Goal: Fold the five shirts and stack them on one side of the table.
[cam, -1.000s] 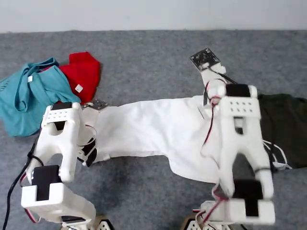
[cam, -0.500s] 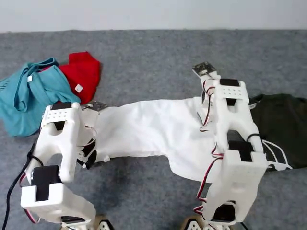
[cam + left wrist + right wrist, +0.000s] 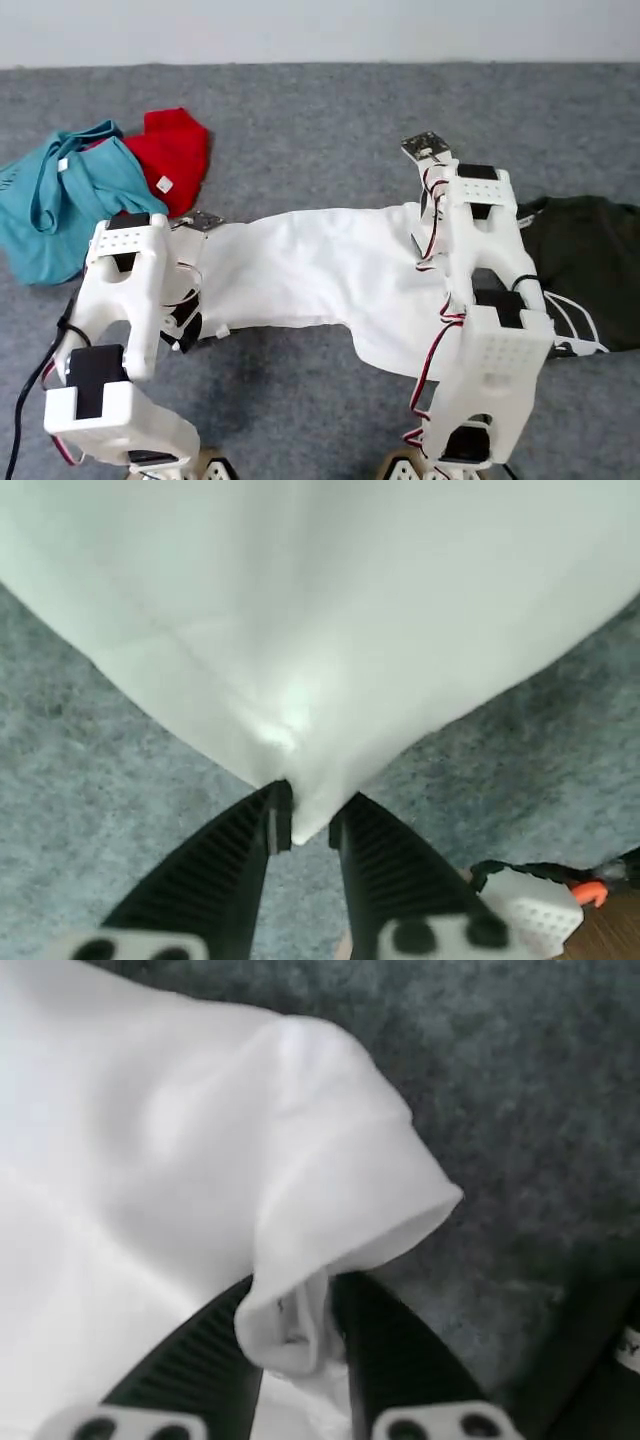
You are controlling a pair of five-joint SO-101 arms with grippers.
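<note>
High view is showing the grey table (image 3: 300,120) with a big white shirt (image 3: 310,265) lying stretched out across the middle. A teal shirt (image 3: 60,200) is sitting bunched up at the far left edge, and a dark shirt (image 3: 585,250) is lying over at the right edge. A smaller red shirt (image 3: 175,150) is resting right against the teal one. The left gripper (image 3: 305,820) is pinching a corner of the white shirt's edge, jaws nearly closed on the cloth. The right gripper (image 3: 298,1295) is clamping what looks like its sleeve opening the same way.
</note>
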